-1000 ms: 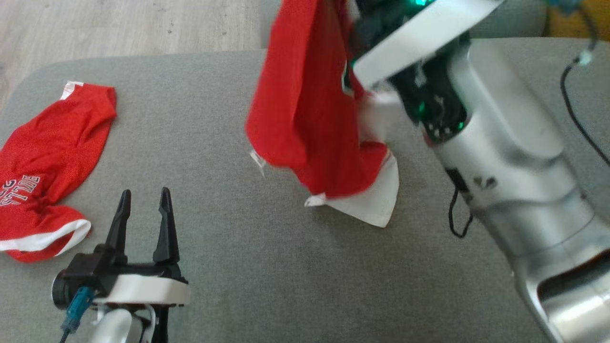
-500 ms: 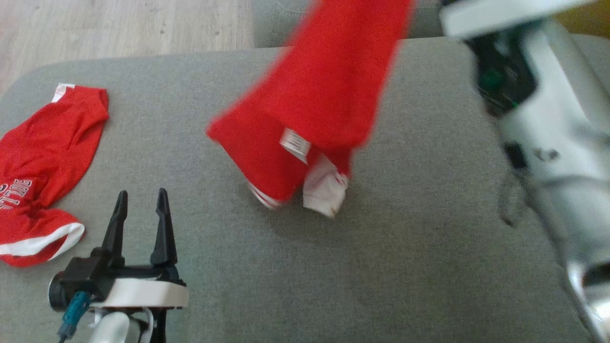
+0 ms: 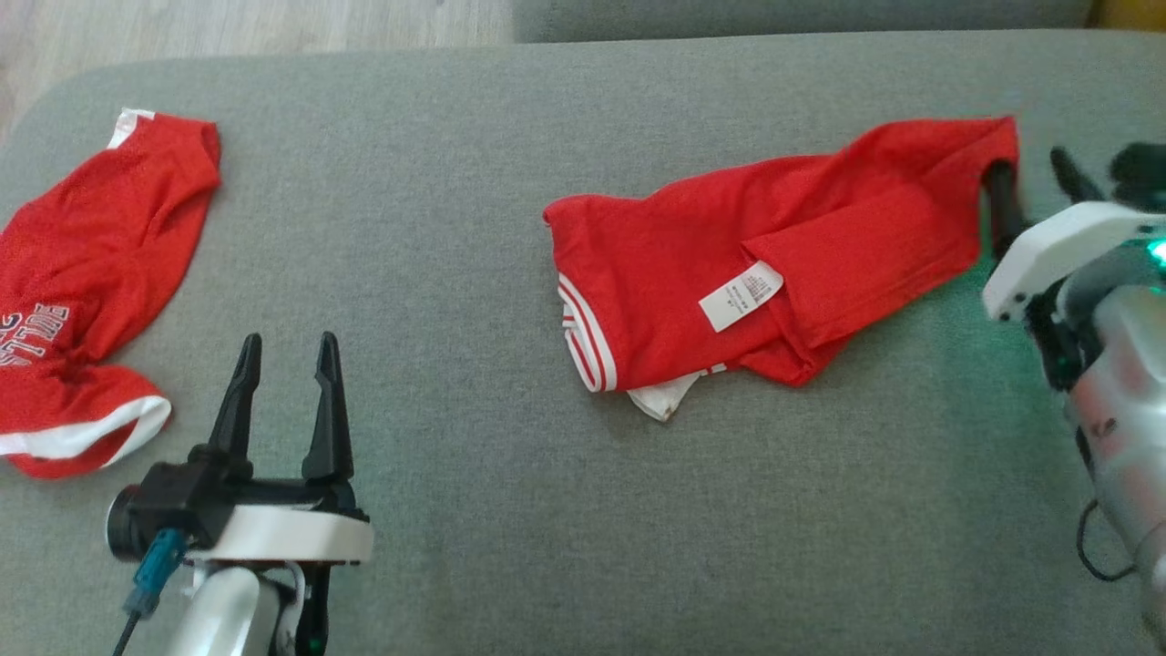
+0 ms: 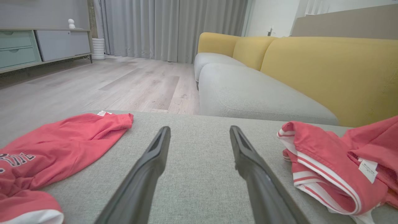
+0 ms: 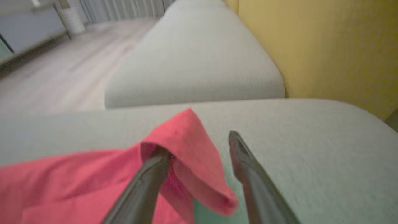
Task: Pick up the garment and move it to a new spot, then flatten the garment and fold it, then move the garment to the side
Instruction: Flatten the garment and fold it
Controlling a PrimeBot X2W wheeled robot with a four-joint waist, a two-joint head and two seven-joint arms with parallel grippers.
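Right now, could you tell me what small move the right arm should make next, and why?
Probably draw the right gripper back clear of the garment: its jaws are open, but one finger sits tucked under the garment's corner, and the garment lies rumpled.

Garment tag [image 3: 741, 296] and jersey lettering [image 3: 36, 333] are illegible.

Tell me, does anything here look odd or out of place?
Yes. The middle shirt lies rumpled, a flap folded over and its label showing. One corner is draped over a finger of the open right gripper, so it could snag.
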